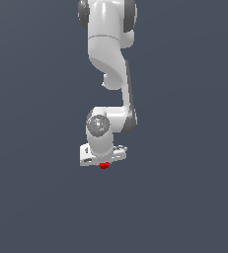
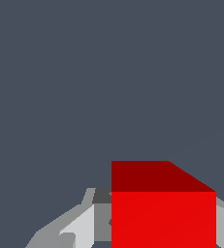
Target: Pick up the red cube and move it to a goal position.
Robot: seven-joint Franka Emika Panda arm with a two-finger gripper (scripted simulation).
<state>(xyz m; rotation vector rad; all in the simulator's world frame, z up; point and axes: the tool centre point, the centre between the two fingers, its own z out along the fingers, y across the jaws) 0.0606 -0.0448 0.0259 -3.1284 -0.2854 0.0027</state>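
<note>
The red cube [image 1: 104, 166] shows as a tiny bright red block just under the white hand of the arm, in the middle of the exterior view. In the wrist view the red cube [image 2: 163, 213] fills the space between the grey fingers [image 2: 79, 227], which press on its sides. My gripper [image 1: 104, 164] is shut on the cube. The fingertips themselves are hidden behind the hand in the exterior view. I cannot tell from these views whether the cube rests on the floor or hangs above it.
The white arm [image 1: 108, 54] reaches down from the top of the exterior view. All around is a plain dark grey-blue floor [image 1: 184, 197] with no other objects or markers in view.
</note>
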